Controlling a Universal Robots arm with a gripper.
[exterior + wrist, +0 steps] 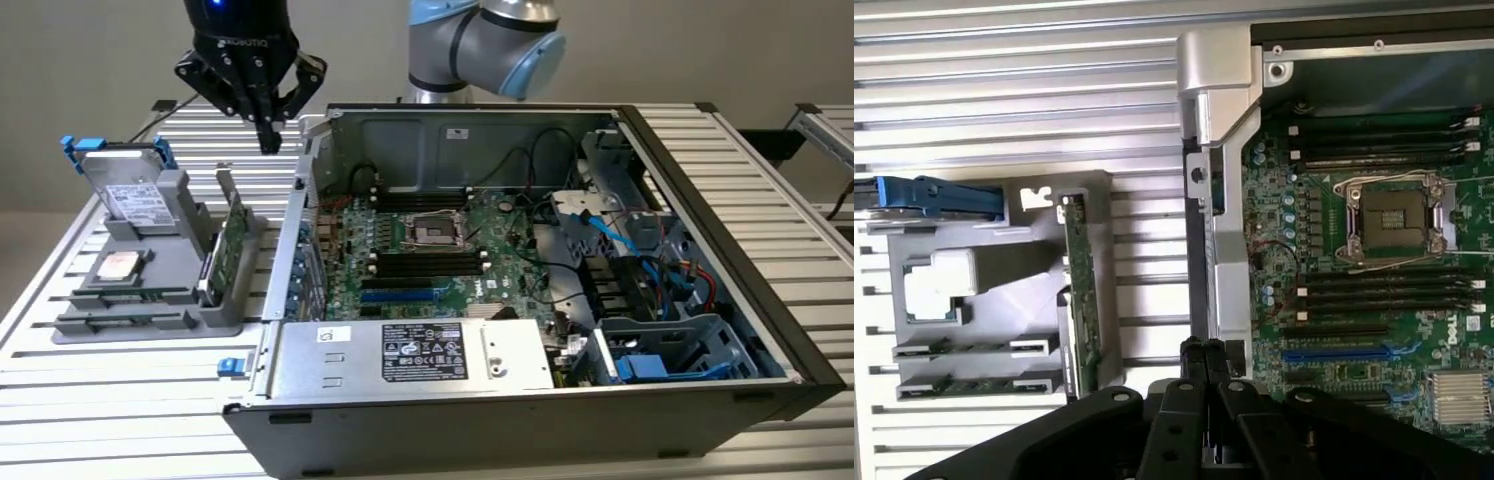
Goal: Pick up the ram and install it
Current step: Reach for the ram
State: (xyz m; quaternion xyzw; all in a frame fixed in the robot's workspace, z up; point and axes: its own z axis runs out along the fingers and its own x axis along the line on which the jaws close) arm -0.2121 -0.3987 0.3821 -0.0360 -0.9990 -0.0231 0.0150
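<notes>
The ram (131,297) rests in the gray holder (214,320) while the hand (271,140), clenched and empty, hangs fingertips-down nearby.

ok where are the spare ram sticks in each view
Exterior view: the ram sticks lie flat in the grey tray at the exterior view's left, outside the computer case.
Wrist view: the ram sticks lie in the same grey tray, beside the upright green card.
Shared landmark: the upright green card standing at the tray's edge nearest the case.
</notes>
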